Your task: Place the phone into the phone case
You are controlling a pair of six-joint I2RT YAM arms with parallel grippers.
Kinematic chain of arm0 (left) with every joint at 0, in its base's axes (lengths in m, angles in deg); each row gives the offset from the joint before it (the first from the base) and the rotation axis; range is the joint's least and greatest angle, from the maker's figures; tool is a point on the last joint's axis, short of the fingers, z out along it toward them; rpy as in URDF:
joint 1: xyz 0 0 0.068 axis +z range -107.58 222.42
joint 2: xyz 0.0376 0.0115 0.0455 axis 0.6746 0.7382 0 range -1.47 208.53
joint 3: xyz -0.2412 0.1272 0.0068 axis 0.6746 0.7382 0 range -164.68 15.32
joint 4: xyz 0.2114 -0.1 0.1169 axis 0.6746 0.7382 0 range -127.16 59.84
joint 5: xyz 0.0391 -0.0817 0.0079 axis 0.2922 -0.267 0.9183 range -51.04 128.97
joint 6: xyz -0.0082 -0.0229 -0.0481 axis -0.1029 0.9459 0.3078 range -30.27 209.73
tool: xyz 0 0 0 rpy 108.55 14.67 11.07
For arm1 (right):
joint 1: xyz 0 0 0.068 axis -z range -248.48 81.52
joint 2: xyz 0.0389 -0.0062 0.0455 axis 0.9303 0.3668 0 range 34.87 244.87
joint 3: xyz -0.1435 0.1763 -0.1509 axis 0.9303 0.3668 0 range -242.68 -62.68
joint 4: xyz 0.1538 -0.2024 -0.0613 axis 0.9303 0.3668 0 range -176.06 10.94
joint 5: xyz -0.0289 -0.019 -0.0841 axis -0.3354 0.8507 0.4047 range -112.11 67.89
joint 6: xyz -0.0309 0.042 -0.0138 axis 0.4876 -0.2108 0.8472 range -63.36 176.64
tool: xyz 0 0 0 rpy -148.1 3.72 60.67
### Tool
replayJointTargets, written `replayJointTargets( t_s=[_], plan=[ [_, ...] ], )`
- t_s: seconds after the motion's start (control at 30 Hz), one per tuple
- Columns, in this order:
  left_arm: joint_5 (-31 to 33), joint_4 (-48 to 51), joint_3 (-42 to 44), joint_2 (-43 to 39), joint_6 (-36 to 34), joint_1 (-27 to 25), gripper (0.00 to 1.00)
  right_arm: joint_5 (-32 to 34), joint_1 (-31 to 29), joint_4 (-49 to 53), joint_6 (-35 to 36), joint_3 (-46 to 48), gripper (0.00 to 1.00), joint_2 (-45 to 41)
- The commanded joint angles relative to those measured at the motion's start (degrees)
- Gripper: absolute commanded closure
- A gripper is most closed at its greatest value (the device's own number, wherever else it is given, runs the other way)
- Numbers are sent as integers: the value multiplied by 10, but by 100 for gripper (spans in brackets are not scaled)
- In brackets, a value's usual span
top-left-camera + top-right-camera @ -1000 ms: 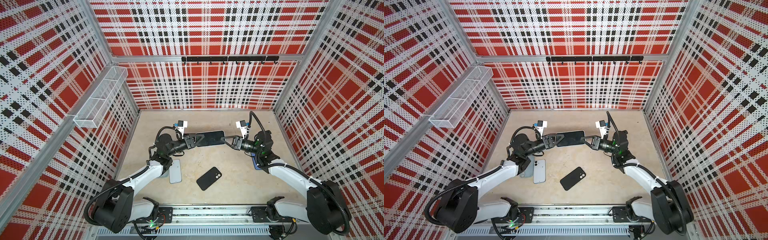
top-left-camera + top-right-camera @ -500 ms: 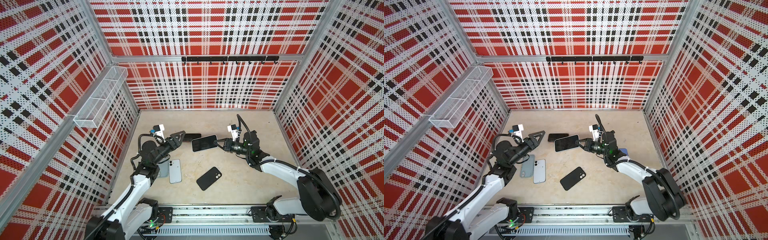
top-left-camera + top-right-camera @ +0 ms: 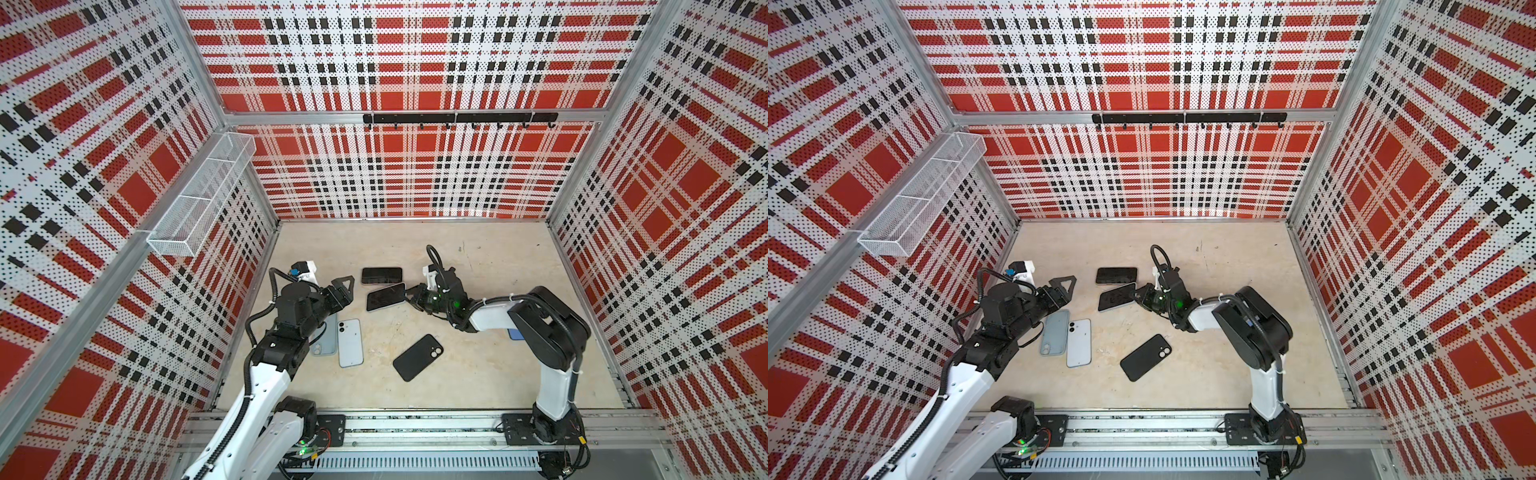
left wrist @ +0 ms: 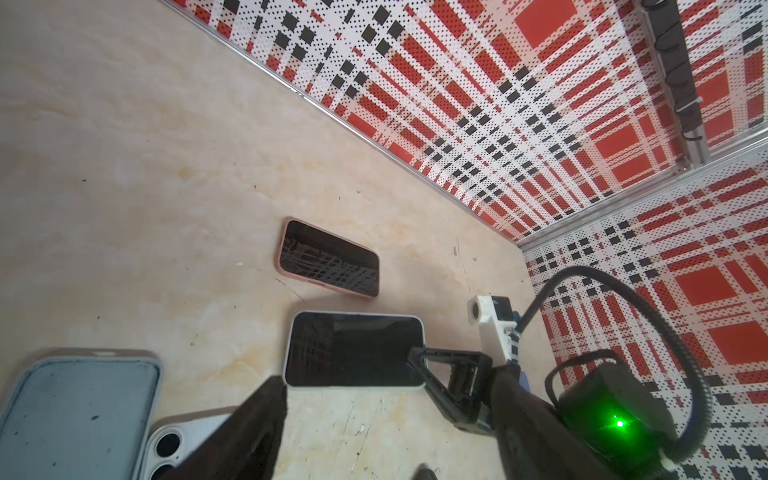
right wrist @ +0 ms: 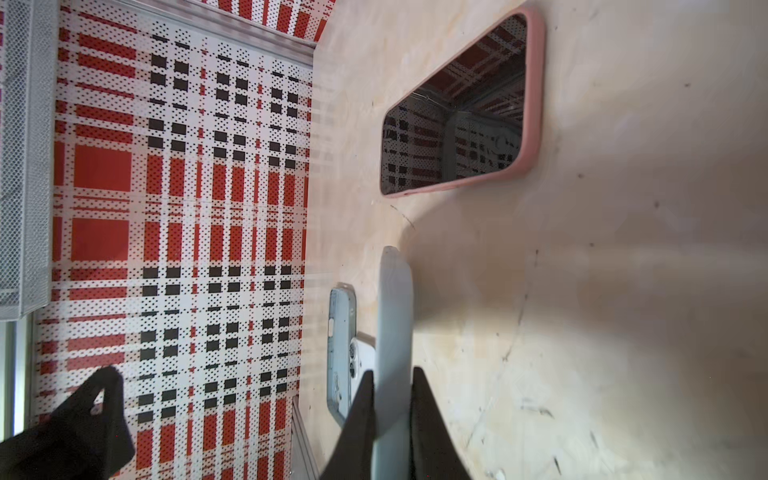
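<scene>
- Plaid walls closed in the beige worktop (image 3: 478, 374), where a two-armed hold had just ended.
- Right tool (image 3: 409, 293) alone pinched the phone (image 3: 385, 296) by one short end, low over the worktop.
- Left tool (image 3: 345, 291) had let go and drawn back, spread and empty.
- Empty bluish phone case (image 3: 1054, 332) lay beside the left arm, apart from the phone; insertion looked unstarted.
- Right arm reached low toward the middle, elbow raised.

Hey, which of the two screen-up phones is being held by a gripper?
The white-edged phone, pinched at one end by the right gripper; the pink-cased phone beside it lies free on the table.
</scene>
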State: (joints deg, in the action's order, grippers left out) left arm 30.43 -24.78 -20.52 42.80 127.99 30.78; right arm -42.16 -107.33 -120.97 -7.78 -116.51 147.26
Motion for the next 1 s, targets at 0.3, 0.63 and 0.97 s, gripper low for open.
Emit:
replayJointTargets(
  t_s=[0.3, 0.63, 0.97],
  plan=[
    [25, 31, -7, -8, -38, -16, 18, 39, -9, -128, -104, -46, 100, 112],
    [27, 40, -20, -2, -49, -20, 18, 59, -2, -100, -82, -11, 94, 102],
    [18, 43, -24, 3, -50, -21, 18, 59, 7, -106, -85, 22, 83, 96]
  ],
)
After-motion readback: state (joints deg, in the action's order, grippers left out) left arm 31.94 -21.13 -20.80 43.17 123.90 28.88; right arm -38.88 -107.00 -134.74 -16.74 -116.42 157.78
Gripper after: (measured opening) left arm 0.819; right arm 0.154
